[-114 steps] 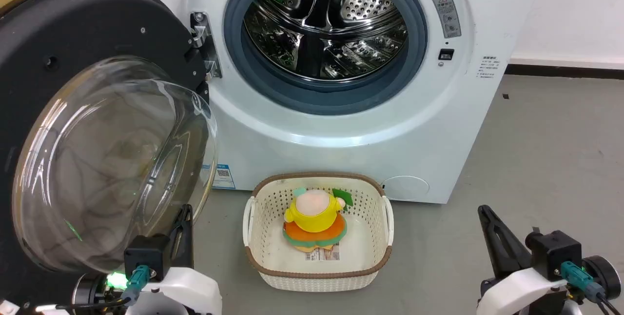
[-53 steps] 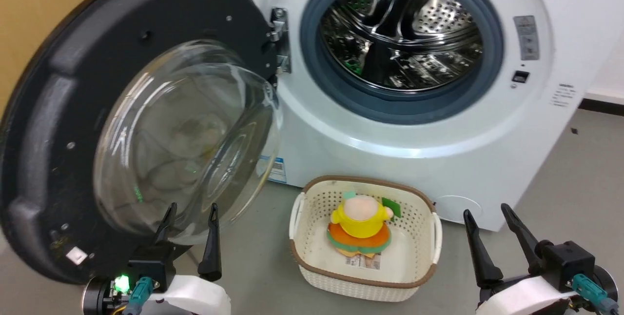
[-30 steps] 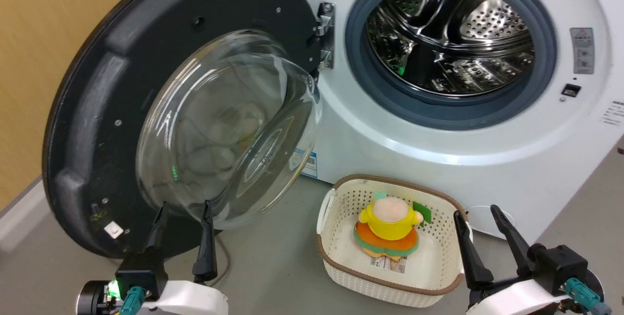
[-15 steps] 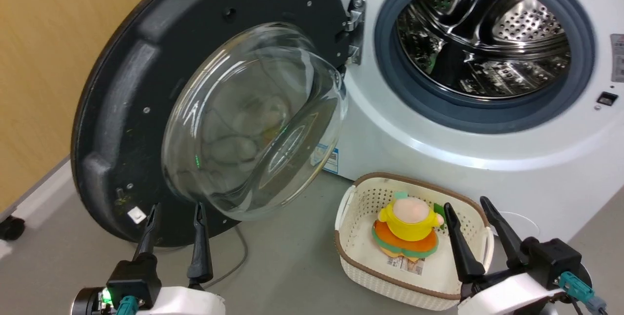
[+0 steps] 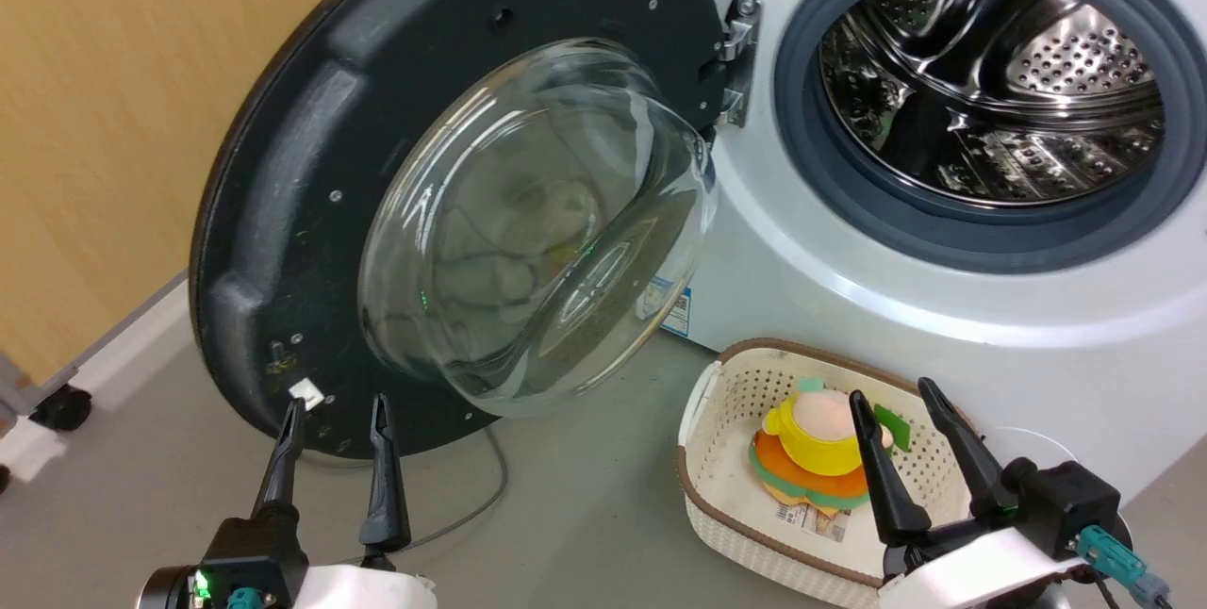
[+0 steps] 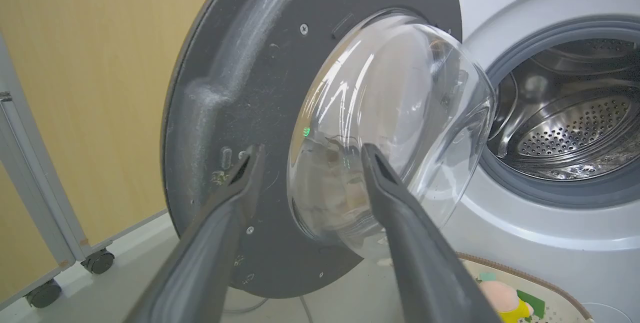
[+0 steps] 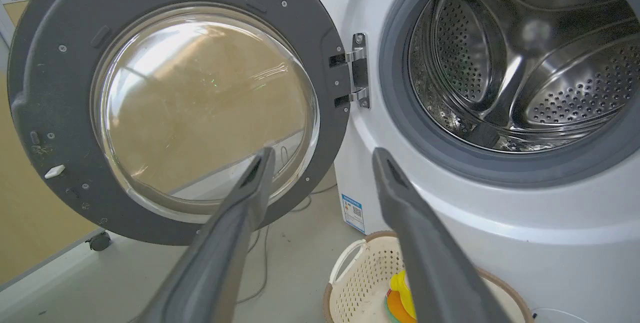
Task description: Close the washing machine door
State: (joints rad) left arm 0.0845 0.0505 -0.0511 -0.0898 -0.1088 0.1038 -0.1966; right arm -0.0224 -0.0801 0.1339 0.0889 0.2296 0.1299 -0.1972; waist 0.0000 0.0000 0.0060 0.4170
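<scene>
1. Left gripper (image 5: 337, 402) sits at the lower left of the head view. Its two fingers are spread and hold nothing, and the tips overlap the lower part of the washing machine door (image 5: 283, 166). Contact cannot be told.
2. Right gripper (image 5: 890, 389) is at the lower right, its fingers also parted and empty. The tips overlap the far side of a cream basket (image 5: 731, 411).
3. The door stands swung wide open across the upper left and centre. It hangs from a metal hinge (image 5: 735, 34) at the left edge of the round opening, and its glass window (image 5: 537, 232) bulges out toward the camera.
4. The door's outer edge lies close to the tan wall (image 5: 113, 100) on the left.
5. The washing machine (image 5: 849, 307) fills the upper right. Its grey ring (image 5: 943, 241) and steel drum (image 5: 990, 109) are uncovered.
6. The basket holds a soft toy (image 5: 820, 439). It sits on the floor just before the machine's base, below the opening and to the right of the window's lower edge.
7. Bare grey floor (image 5: 585, 515) lies between the grippers, and a thin cable (image 5: 471, 505) crosses it under the door. A small wheel (image 5: 58, 406) shows at the left edge.
</scene>
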